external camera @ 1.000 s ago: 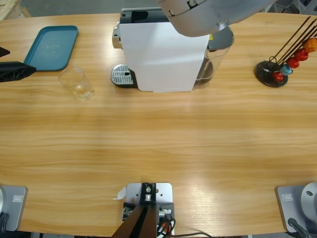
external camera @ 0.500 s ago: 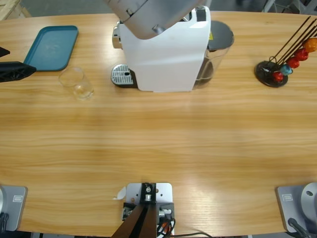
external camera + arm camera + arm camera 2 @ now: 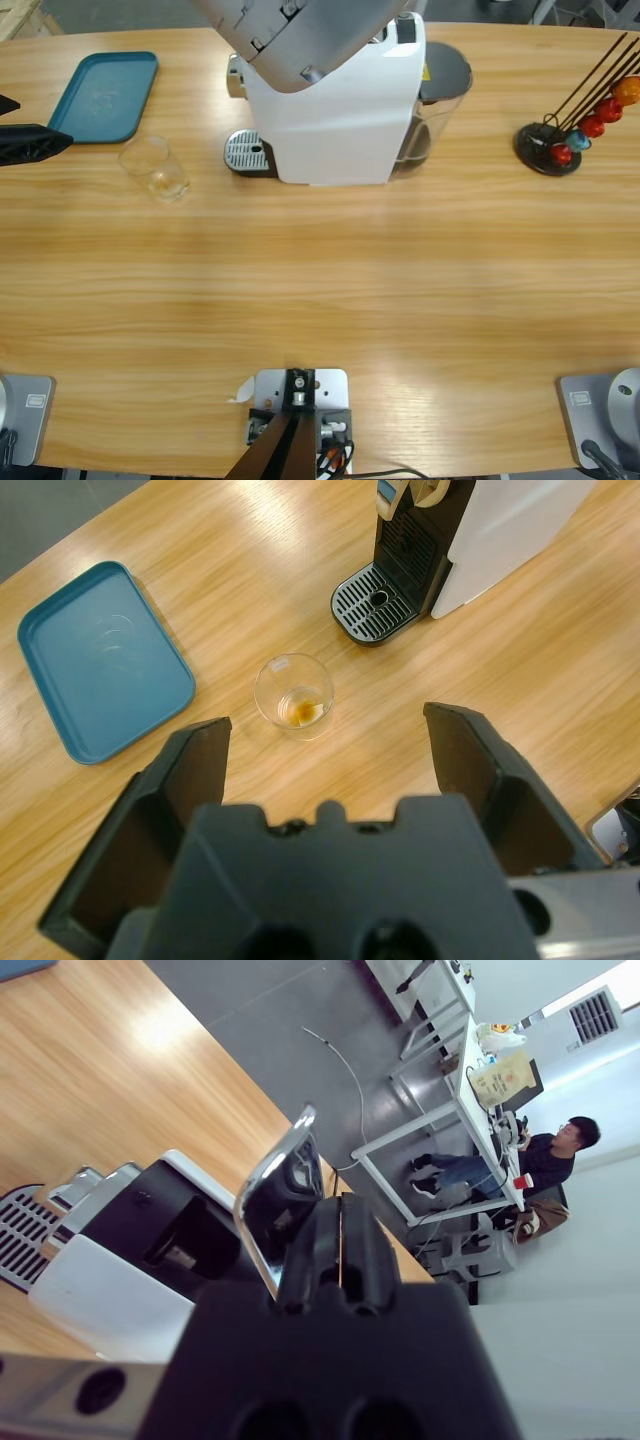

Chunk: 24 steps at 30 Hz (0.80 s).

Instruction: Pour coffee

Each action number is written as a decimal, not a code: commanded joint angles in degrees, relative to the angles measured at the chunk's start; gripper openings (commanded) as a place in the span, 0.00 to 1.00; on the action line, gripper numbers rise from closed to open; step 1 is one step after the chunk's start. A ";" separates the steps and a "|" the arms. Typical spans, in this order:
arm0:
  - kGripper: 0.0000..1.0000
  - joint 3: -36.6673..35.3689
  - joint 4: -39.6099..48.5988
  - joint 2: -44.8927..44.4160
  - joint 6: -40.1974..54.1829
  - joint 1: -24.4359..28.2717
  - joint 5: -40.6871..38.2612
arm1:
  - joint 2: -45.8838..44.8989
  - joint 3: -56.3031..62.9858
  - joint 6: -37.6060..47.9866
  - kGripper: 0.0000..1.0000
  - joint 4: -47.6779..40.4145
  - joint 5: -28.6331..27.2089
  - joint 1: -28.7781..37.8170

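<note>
left gripper [image 3: 325,740]: jaws wide, empty, lined up above glass [image 3: 293,696] for a grab
coffee [image 3: 301,709]: shallow, in glass
right gripper [image 3: 338,1250]: clenched, empty, at machine [image 3: 150,1250] lever [image 3: 280,1195]

Bare table surrounds the glass [image 3: 293,696]; tray [image 3: 100,660] and coffee machine [image 3: 450,540] flank it.

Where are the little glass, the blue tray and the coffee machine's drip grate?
glass [image 3: 293,696], left wrist view, its base.
blue tray [image 3: 100,660], left wrist view, its floor.
drip grate [image 3: 371,604], left wrist view, its slotted top.
</note>
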 commanded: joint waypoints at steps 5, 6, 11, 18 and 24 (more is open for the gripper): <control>0.83 1.35 -0.41 1.22 0.36 -0.35 -0.85 | 7.80 1.87 1.00 0.00 1.07 3.75 2.06; 0.83 1.39 -0.41 1.17 0.36 -0.35 -0.85 | 7.92 1.85 1.02 0.00 1.07 3.89 2.06; 0.83 1.37 -0.41 1.26 0.32 -0.35 -0.83 | 8.31 1.87 1.39 0.00 1.16 4.33 2.06; 0.83 1.47 -0.41 1.26 0.30 -0.35 -0.85 | 8.25 2.01 2.65 0.00 1.71 5.05 2.06; 0.83 1.53 -0.32 1.17 0.22 -0.35 -0.85 | 8.61 2.14 3.39 0.00 2.30 6.09 2.06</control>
